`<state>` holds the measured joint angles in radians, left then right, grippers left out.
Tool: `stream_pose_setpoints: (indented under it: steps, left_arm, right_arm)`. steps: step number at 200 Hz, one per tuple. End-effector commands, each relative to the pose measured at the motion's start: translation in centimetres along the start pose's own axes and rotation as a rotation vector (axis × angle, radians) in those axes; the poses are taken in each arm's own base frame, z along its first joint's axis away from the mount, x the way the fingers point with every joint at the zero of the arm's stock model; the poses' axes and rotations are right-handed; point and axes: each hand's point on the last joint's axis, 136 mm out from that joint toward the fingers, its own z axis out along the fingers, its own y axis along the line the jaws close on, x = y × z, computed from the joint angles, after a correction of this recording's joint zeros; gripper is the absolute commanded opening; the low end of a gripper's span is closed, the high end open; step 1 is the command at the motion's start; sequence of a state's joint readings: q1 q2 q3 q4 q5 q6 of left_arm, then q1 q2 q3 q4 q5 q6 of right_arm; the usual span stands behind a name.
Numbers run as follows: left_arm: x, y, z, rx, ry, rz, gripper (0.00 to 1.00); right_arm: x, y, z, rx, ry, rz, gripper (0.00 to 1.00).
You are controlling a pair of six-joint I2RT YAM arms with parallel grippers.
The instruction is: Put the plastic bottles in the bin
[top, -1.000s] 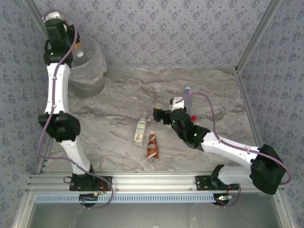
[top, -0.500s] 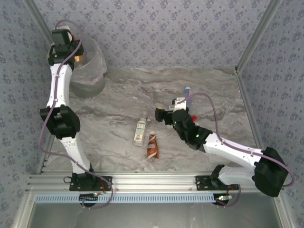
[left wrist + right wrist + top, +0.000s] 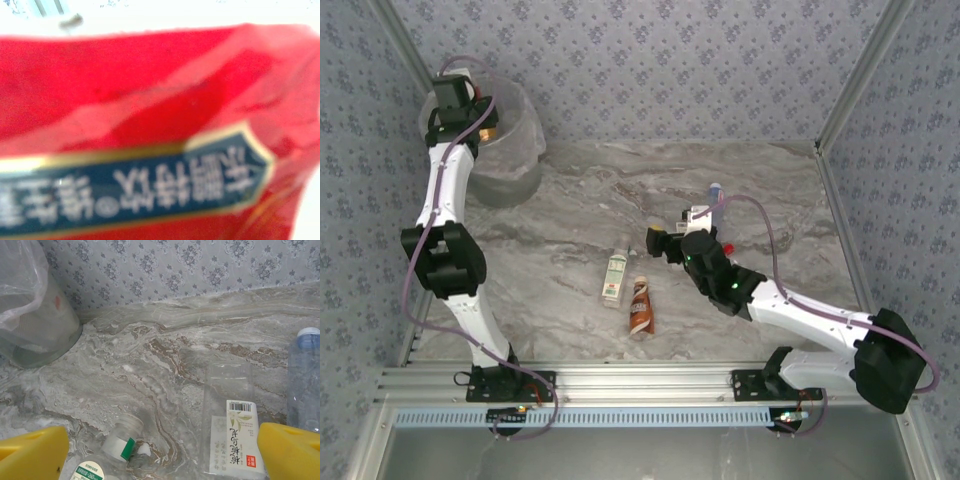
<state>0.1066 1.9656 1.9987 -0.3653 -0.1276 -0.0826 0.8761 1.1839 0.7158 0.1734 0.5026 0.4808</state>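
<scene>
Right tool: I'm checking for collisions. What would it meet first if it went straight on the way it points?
Probably the back wall ahead of the open right tool, or the marble table in front of it; depth is unclear.

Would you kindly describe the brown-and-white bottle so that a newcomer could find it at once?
On the grey marbled table, look near the middle of the front edge, where two bottles lie side by side. The brown-and-white plastic bottle is the right-hand one, nearer the front. Its neighbour, a clear plastic bottle, has a green-and-white label; this one is opaque.
</scene>
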Motion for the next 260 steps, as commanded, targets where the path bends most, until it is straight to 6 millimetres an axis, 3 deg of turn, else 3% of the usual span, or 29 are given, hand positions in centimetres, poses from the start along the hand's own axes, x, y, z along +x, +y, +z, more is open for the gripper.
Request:
stream_pose_setpoints:
  steps: [1, 22, 46, 87, 154, 183, 260]
  left_arm:
    - [-2.3, 0.2, -2.4, -0.002, -0.058, -0.024, 0.65]
    - [-2.2, 0.4, -2.4, -0.008, -0.056, -0.029, 0.67]
    - [-2.4, 0.3, -2.6, -0.008, -0.051, -0.045, 0.81]
    - [-3.2, -0.1, -3.4, 0.021, -0.048, -0.069, 0.85]
    - [-5.2, -2.7, -6.6, 0.185, -0.036, -0.2, 0.99]
    - [-5.7, -3.4, -7.9, 0.227, -0.04, -0.236, 0.99]
    - [-6.7, -6.2, -12.7, 0.374, -0.099, -0.271, 0.99]
  right_arm:
    - [0.1, -0.3, 0.1, 0.018, -0.008, -0.009, 0.99]
    - [0.2, -0.3, 0.1, 0.02, -0.006, -0.008, 0.99]
    - [0.3, -0.4, 0.1, 0.025, -0.003, -0.009, 0.99]
    - [0.4, -0.5, 0.0, 0.029, -0.001, -0.011, 0.99]
    - [1.6, -1.8, 0.1, 0.058, 0.065, -0.019, 0.99]
    - [2.5, -3.7, -0.2, 0.109, 0.133, -0.029, 0.99]
    - [3.9, -12.0, -3.7, 0.384, 0.362, -0.159, 0.99]
